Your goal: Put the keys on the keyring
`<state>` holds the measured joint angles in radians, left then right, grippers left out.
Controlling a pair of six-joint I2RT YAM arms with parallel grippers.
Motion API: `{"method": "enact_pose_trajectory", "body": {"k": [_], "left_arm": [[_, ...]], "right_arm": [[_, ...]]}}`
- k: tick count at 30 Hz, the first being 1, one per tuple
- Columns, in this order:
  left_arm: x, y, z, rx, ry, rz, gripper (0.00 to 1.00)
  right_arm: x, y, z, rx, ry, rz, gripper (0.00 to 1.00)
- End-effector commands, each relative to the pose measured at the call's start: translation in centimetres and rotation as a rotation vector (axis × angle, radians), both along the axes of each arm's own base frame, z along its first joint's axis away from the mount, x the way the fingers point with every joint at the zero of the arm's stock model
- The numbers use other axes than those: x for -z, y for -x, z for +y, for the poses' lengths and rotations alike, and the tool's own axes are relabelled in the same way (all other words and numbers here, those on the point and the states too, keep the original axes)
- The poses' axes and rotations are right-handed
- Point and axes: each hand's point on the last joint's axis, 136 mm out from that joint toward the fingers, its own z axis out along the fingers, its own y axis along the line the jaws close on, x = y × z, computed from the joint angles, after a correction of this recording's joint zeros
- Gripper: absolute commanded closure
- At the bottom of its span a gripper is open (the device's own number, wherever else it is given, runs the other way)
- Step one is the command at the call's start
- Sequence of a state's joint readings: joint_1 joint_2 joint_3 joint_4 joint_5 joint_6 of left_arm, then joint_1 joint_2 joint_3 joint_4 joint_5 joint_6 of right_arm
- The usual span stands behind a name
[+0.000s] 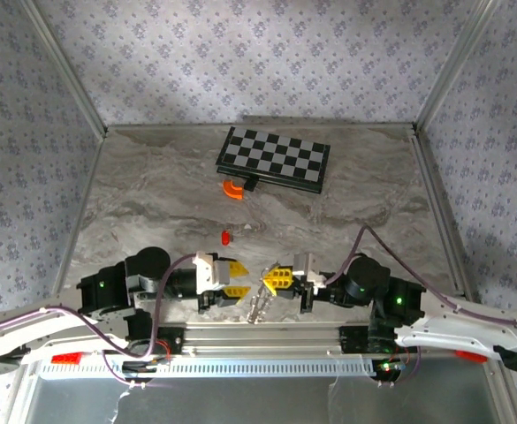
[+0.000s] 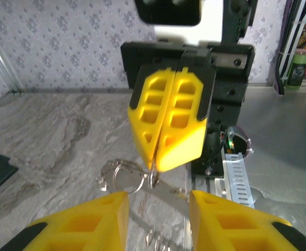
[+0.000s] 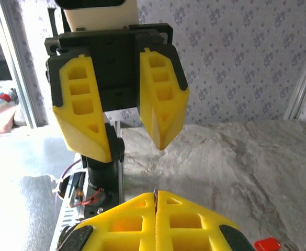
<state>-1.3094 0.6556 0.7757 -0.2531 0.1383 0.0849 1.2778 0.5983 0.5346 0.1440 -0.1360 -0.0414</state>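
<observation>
My right gripper (image 1: 271,281) is shut on the thin silver keyring (image 2: 115,178), which pokes up as a metal sliver between its own yellow pads (image 3: 156,194). In the left wrist view, the ring hangs from that gripper's closed tips high above the table. A bunch of small silver keys (image 1: 258,307) dangles below it, blurred in the left wrist view (image 2: 163,241). My left gripper (image 1: 240,281) faces it nose to nose, open, its fingers (image 2: 85,225) either side of the ring without touching. The tiny red-headed key (image 1: 226,237) lies alone on the table, also seen at the corner of the right wrist view (image 3: 268,244).
An orange curved piece (image 1: 232,189) lies beyond the red key, in front of a black-and-white chessboard (image 1: 274,159) at the back. Patterned walls close in three sides. The metal rail (image 1: 267,336) with the arm bases runs along the near edge.
</observation>
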Motion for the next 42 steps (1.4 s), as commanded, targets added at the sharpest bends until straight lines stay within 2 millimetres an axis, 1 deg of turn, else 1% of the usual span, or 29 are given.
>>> {"method": "enact_pose_trajectory", "body": {"k": [1,6,9,13,16,20,23,26,29,33,42], "left_arm": [[-2.6,0.7,-0.9,0.046,0.087,-0.002,0.67],[-2.9,0.5,-1.2,0.039,0.117,-0.020,0.72],[-3.4,0.1,-1.0,0.018,0.155,-0.034,0.73],[-3.2,-0.2,-1.0,-0.002,0.152,-0.041,0.73],[-2.9,-0.2,-1.1,-0.002,0.143,-0.039,0.76],[-3.2,-0.2,-0.8,-0.002,0.153,-0.036,0.80],[-3.4,-0.1,-0.8,0.003,0.163,-0.034,0.82],[-3.5,0.0,-1.0,0.011,0.163,-0.029,0.86],[-3.6,0.1,-1.0,0.013,0.168,-0.038,0.86],[-3.4,0.1,-1.2,0.018,0.169,-0.032,0.85],[-3.3,0.0,-0.9,0.010,0.173,-0.038,0.86]], "right_arm": [[-3.3,0.7,-0.1,-0.057,-0.156,0.005,1.00],[-3.9,0.8,0.4,-0.087,-0.197,0.004,1.00],[-4.2,0.9,0.4,-0.095,-0.206,-0.001,1.00],[-4.4,1.1,0.1,-0.098,-0.219,0.000,1.00],[-4.3,1.1,0.0,-0.100,-0.224,-0.003,1.00],[-4.4,1.3,0.0,-0.112,-0.230,-0.011,1.00],[-4.1,1.4,0.1,-0.118,-0.225,-0.016,1.00],[-4.6,1.6,0.1,-0.128,-0.233,-0.019,1.00],[-4.8,1.7,0.0,-0.137,-0.242,-0.022,1.00],[-4.3,1.7,0.4,-0.144,-0.238,-0.015,1.00],[-4.6,1.7,0.8,-0.156,-0.268,-0.010,1.00]]}}
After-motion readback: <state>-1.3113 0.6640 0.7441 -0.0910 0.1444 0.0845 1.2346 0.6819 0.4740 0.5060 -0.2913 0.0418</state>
